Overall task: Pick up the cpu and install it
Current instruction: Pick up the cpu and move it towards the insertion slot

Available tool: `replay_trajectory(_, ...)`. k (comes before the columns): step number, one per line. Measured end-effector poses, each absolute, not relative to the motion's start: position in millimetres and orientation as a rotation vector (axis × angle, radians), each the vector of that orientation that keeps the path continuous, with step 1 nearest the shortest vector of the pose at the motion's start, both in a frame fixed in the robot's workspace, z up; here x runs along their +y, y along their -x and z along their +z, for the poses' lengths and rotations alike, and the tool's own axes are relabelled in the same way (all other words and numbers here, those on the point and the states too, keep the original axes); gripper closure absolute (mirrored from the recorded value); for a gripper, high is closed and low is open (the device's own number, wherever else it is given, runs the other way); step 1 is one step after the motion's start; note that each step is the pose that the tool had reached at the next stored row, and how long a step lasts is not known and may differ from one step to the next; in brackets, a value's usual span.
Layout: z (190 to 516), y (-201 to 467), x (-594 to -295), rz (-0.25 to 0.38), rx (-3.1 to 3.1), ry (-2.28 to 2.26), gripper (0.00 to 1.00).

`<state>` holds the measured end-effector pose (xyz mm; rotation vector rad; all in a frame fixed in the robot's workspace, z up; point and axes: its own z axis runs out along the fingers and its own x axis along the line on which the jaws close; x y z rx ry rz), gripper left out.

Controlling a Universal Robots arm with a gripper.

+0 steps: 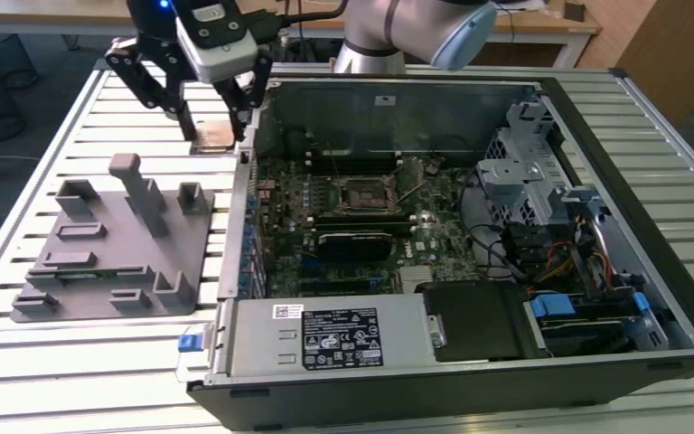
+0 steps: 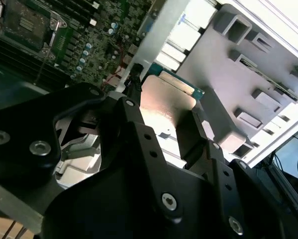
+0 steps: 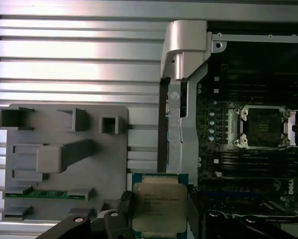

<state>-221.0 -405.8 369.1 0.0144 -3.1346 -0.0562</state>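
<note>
Jaws gripping cpu (image 3: 158,205), flat, silvery top upward, beside computer case (image 1: 468,398)

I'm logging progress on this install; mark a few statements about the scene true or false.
1. The cpu sits between the jaws of the gripper. True.
2. The cpu already lies in the socket. False: the socket is empty, and the cpu is outside the case.
3. The grey fixture tray lies on the slatted table beside the case. True.
4. The case is closed up. False: it is open, with the motherboard in plain sight.
</note>
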Motion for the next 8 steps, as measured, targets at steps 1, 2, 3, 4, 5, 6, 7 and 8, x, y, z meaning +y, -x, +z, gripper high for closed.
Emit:
replay_trajectory(1,369,217,-406,-0.056,-3.135,-0.014,0.47)
replay_trajectory(2,369,214,-406,-0.056,-3.135,-0.014,0.47)
replay_trajectory(3,369,210,-406,-0.056,-3.135,-0.014,0.47)
replay_trajectory(4,369,206,-406,-0.056,-3.135,-0.014,0.47)
replay_trajectory(5,369,202,-406,-0.056,-3.134,-0.014,0.47)
replay_trajectory(6,369,199,-406,-0.056,-3.135,-0.014,0.47)
replay_trajectory(7,369,195,-406,-0.056,-3.135,-0.014,0.47)
replay_trajectory(8,369,191,-406,-0.056,-3.135,-0.014,0.47)
